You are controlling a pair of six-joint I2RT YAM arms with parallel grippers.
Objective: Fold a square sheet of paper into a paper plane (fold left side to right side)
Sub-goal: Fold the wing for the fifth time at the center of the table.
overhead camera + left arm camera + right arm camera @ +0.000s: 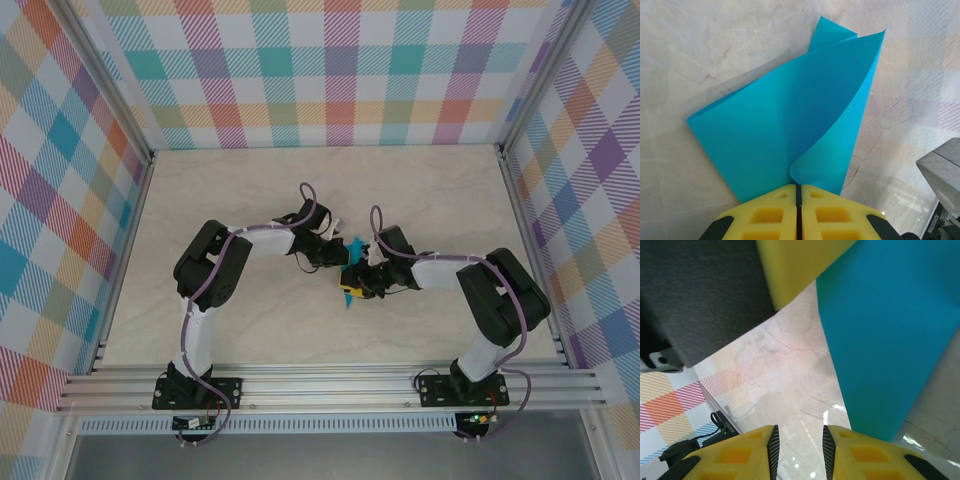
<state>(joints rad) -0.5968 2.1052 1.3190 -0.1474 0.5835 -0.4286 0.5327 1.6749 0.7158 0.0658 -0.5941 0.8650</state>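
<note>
Left wrist: paper (790, 110) pinched at left hand's (798, 192) tips.

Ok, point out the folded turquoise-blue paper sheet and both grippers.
folded turquoise-blue paper sheet (785, 125): left wrist view, upper layer.
left gripper (798, 189): left wrist view, seam between fingertips.
right gripper (799, 432): right wrist view, gap between fingertips.

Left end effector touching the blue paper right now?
Touching. Left wrist view: the left end effector has its yellow pads pressed shut, and the blue paper comes straight out of the seam between them, pinched.
</note>
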